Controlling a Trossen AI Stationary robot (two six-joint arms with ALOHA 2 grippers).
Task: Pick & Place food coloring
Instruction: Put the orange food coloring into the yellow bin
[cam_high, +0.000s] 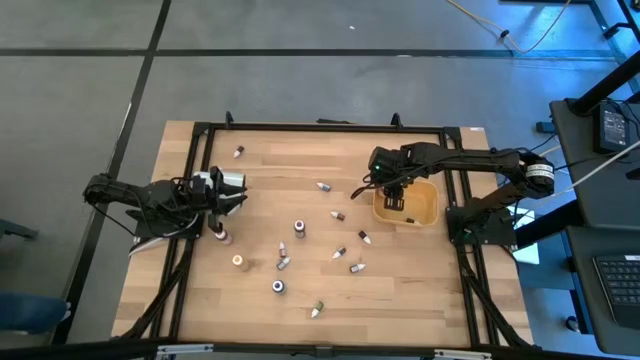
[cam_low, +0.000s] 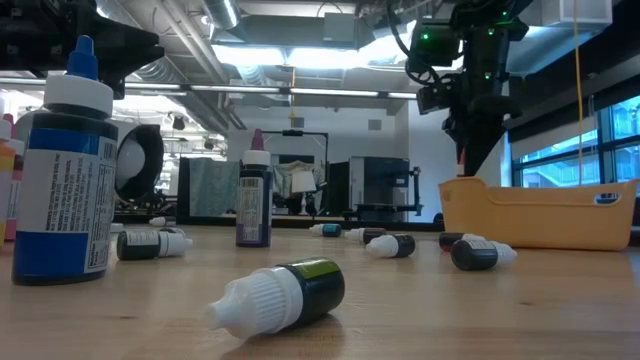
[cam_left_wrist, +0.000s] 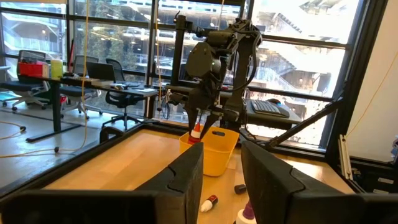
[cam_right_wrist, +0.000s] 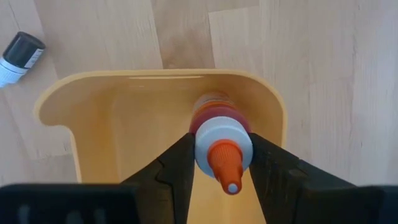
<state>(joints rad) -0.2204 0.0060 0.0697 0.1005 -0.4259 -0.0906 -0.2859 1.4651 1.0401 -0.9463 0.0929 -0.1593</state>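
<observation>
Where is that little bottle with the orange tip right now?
The orange-tipped bottle is clamped in the right tool, hanging above the tan tray on the table's right side.

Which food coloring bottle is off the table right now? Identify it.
The red bottle with the orange tip, clamped in the right gripper above the tan tray. The other bottles all sit on the table.

The tray (cam_right_wrist: 68, 106) is warm yellow-tan on a pale blond wood table (cam_high: 300, 300). The bottle (cam_right_wrist: 221, 140) in the black right gripper (cam_right_wrist: 221, 163) is red with a white collar and orange tip. At the table's six o'clock lies a dark, green-labelled bottle (cam_low: 285, 293), white-capped.
</observation>
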